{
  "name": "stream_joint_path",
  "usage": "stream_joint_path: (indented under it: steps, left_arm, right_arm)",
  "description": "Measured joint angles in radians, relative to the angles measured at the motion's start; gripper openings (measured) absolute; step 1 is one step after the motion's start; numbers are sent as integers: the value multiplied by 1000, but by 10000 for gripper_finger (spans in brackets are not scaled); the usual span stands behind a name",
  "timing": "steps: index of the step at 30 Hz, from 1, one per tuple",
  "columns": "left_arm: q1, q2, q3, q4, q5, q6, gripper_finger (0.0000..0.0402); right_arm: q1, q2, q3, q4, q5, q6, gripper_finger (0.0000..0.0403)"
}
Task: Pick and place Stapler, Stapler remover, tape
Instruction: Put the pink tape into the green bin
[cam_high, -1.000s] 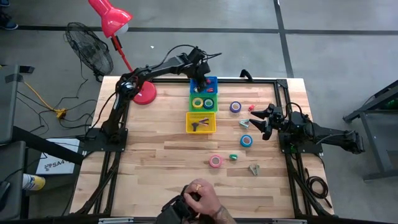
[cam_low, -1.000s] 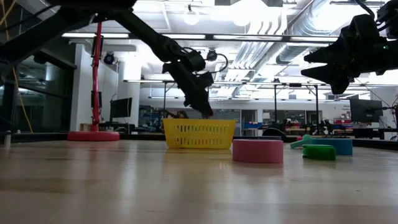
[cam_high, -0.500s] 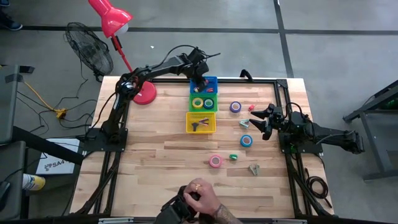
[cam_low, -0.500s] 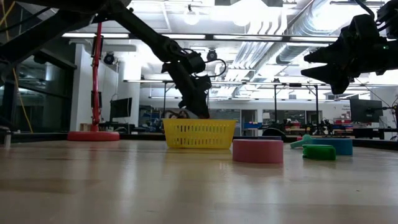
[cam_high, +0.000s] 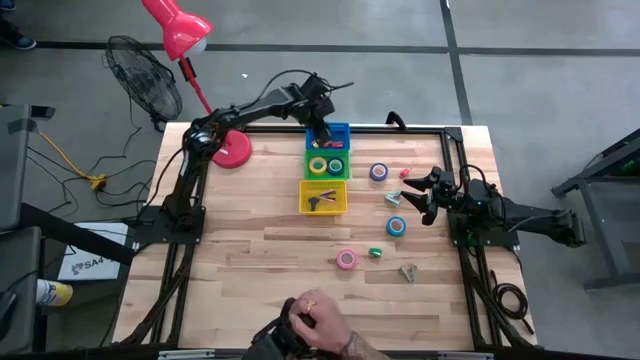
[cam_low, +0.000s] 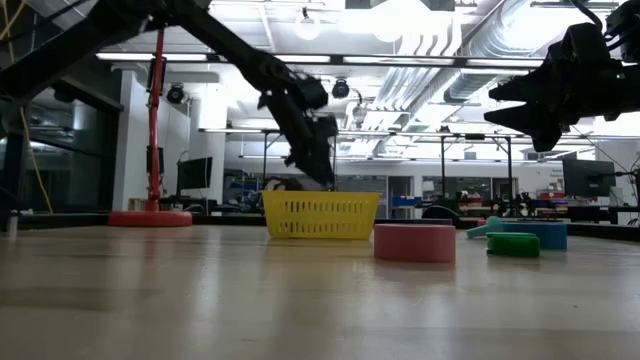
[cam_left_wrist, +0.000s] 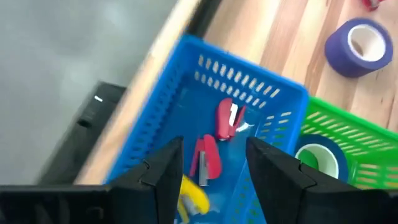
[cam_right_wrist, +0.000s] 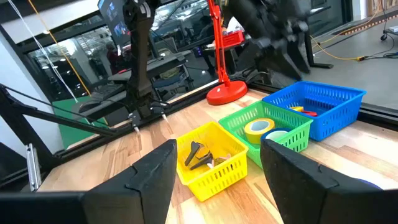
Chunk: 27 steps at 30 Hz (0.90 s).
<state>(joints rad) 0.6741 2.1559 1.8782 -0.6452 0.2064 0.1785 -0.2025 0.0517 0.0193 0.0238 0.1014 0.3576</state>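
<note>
1. The tape is loose ring rolls: the purple roll (cam_high: 379, 172), blue roll (cam_high: 397, 226) and pink roll (cam_high: 346, 259) lie on the counter (cam_high: 260, 250), right of the baskets and toward the near side. More rolls sit in the green basket (cam_high: 325, 165).
2. Handling, as a judgement: the rolls are light, stiff cardboard-core rings, not fragile. Smooth sides could slip, so pinch across the wall, one finger in the open centre.
3. Small red staplers (cam_left_wrist: 211, 155) lie in the blue basket (cam_left_wrist: 186, 93) at the far edge. They look hard, compact and a bit slick; take them across the narrow body.
4. A dark staple remover (cam_high: 318, 200) lies in the yellow basket (cam_high: 323, 197). A grey piece (cam_high: 408, 271) lies near the pink roll; I cannot tell what it is.
5. The left gripper (cam_left_wrist: 208, 171) hangs over the blue basket, fingers (cam_left_wrist: 158, 177) spread, nothing between them, staplers below.
6. The right gripper (cam_high: 418, 193) hovers just right of the blue roll, fingers (cam_right_wrist: 149, 180) spread wide, empty, touching nothing.
</note>
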Motion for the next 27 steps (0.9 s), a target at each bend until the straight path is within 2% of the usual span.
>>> stream_joint_path:
  steps: [5, 9, 11, 15, 19, 24, 27]
  left_arm:
    - [-13, -90, -11, -34, -64, 129, 172]
    - [-50, -186, -121, 41, -58, 223, 172]
    - [-73, -254, -226, 150, -37, 256, 172]
    - [-110, -399, -496, 489, 20, 261, 172]
    - [-148, -541, -749, 796, 47, 261, 172]
    - [-158, -722, -1044, 1011, 80, 227, 172]
    - [-151, -860, -1190, 1043, 101, 191, 172]
  right_arm:
    - [0, 0, 0, 0, 0, 0, 222]
    - [0, 0, 0, 0, -6, 0, 222]
    - [0, 0, 0, -3, -30, 0, 222]
    - [0, 0, 0, -9, -102, 0, 222]
    - [0, 0, 0, -9, -109, 0, 222]
    - [0, 0, 0, -8, -97, 0, 223]
    - [0, 0, 0, -7, -97, 0, 222]
